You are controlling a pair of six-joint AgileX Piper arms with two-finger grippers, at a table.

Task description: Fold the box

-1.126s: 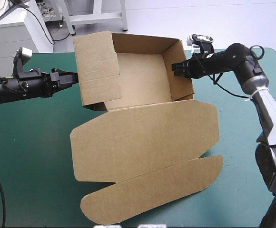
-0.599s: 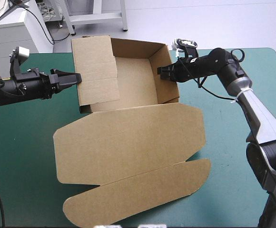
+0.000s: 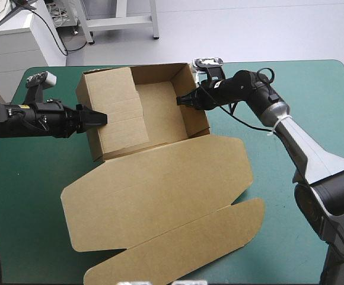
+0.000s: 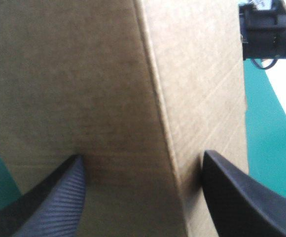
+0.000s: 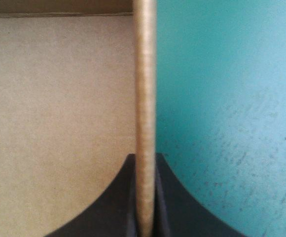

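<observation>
The brown box (image 3: 160,113) stands as an open tray at the far middle of the table, its walls raised. Its lid (image 3: 160,184) lies flat toward the near edge, ending in a long rounded flap (image 3: 178,249). My left gripper (image 3: 99,117) is open against the outside of the left wall (image 3: 115,116). In the left wrist view, that wall's folded corner (image 4: 158,123) fills the space between the gripper's (image 4: 140,163) spread fingers. My right gripper (image 3: 182,100) is shut on the right wall (image 3: 194,110). The right wrist view shows that wall's edge (image 5: 144,74) pinched in the gripper (image 5: 144,165).
Teal-green cover (image 3: 302,95) shows to the right of the box and beside the lid at the left (image 3: 24,178). The right gripper (image 4: 266,29) appears beyond the box in the left wrist view.
The box has slid and turned toward the table's left, lid and flap with it. My right arm reached further left holding the wall. The left gripper stayed at the left wall.
</observation>
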